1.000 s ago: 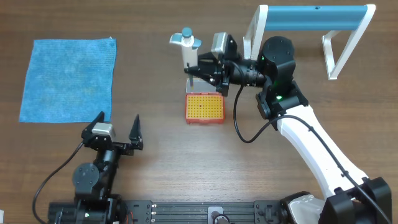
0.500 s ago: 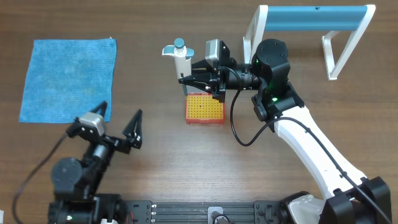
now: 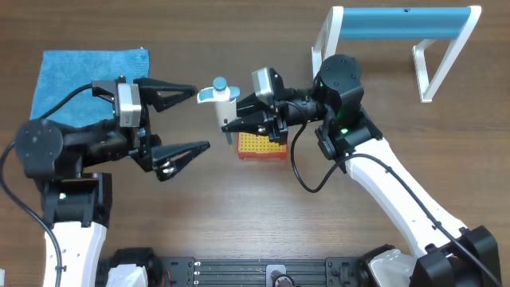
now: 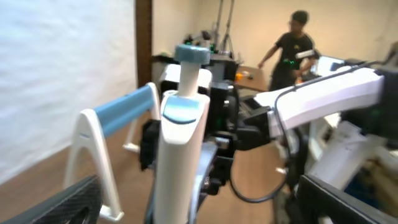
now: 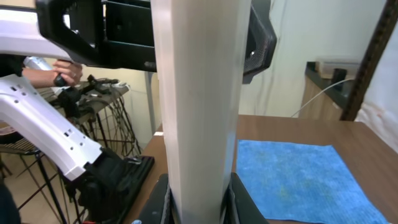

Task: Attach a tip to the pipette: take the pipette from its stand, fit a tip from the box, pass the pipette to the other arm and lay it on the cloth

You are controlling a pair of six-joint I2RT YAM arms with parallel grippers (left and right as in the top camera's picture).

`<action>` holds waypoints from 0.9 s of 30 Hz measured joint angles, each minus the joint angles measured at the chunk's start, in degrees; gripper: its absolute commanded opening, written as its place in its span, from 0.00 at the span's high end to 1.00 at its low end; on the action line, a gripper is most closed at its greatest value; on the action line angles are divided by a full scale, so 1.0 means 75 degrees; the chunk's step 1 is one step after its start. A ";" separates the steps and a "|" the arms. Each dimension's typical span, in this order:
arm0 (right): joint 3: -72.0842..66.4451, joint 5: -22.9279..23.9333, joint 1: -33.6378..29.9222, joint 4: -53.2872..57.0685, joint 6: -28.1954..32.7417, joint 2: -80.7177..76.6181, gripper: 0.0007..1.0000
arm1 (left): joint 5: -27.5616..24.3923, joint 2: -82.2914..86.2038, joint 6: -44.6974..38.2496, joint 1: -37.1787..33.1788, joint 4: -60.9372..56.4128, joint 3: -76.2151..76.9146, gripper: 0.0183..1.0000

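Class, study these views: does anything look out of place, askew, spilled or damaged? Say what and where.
Nothing stands out. The right gripper holds the pipette upright by the tip box, the left gripper is open near it, the cloth lies flat and the stand is upright.

Overhead camera looking straight down on the whole table [image 3: 263, 215], left wrist camera level, close on the pipette [image 4: 180, 137] with the stand [image 4: 115, 112] behind, right wrist camera pressed against the same pipette from the other side, facing the cloth [image 5: 292, 174]
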State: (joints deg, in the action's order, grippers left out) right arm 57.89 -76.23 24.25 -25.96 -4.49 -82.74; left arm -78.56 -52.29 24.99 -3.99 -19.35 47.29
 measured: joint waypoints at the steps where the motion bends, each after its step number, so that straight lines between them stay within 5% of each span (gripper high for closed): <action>1: 0.0000 -0.0009 0.0020 0.0000 0.0000 -0.0003 0.93 | -0.0096 -0.0003 0.0160 0.0000 -0.0131 0.0003 0.00; 14: 0.0000 0.0414 0.0912 0.0000 0.0000 0.0000 0.93 | -0.0361 -0.0029 0.0621 0.0000 -0.0286 0.0003 0.00; 17: 0.0000 0.0437 0.0912 0.0000 0.0000 -0.0003 0.93 | -0.0364 -0.0029 0.0647 0.0000 -0.0286 0.0003 0.12; 27: 0.0000 0.0577 0.0985 -0.0029 0.0000 -0.0003 0.93 | -0.0510 -0.0029 0.0676 0.0000 -0.0286 0.0003 0.23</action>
State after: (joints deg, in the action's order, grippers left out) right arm 57.89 -71.90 31.64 -26.17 -4.49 -82.76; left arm -82.39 -52.51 30.06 -3.99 -21.50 47.31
